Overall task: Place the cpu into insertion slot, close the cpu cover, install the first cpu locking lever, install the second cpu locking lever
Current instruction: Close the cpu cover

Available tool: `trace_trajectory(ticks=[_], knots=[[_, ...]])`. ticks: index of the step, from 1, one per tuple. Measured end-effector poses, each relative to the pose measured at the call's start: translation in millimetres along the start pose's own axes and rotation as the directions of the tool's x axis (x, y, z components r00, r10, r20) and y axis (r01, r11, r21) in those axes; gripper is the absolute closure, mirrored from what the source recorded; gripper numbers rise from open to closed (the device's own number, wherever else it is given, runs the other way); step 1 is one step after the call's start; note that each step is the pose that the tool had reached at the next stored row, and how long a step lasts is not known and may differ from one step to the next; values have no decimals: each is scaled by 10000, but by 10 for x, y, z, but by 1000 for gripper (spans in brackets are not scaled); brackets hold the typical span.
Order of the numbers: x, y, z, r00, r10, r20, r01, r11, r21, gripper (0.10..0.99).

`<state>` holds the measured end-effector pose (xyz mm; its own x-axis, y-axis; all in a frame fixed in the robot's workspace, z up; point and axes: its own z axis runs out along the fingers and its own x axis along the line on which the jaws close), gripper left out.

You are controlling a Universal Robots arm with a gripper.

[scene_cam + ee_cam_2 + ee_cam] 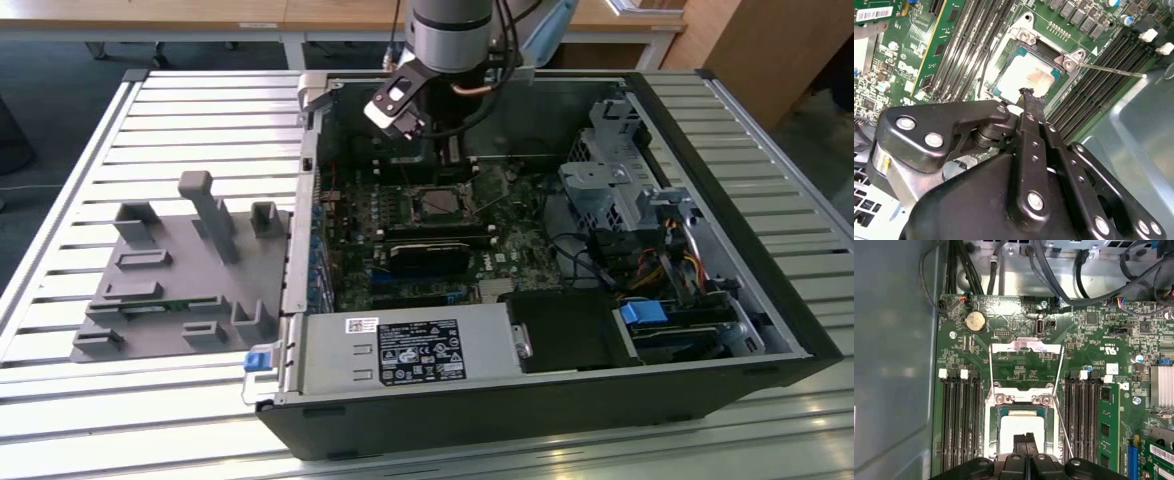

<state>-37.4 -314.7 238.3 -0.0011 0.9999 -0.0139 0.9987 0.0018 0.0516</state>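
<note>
Cpu lies in the insertion slot — gripper jaws closed together over it

Grey fixture (on table) beside computer case

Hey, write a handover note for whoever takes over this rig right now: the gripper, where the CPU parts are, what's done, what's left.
Gripper: shut, nothing between its fingers, tips just over the cpu; I can't tell whether they touch it.
The cpu lies flat in the insertion slot.
The cpu cover stands open, tipped back from the slot.
One locking lever sticks out free, unlatched.
Done: cpu placed.
Left: close the cover, install both levers.
</note>
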Motion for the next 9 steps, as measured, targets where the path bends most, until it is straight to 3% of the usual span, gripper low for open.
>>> trace_trajectory(ticks=[3,9], knots=[[-1,3,-54,10000,0,-2,0,10000,1,980],[-4,14,-272,10000,0,-5,0,10000,2,980]])
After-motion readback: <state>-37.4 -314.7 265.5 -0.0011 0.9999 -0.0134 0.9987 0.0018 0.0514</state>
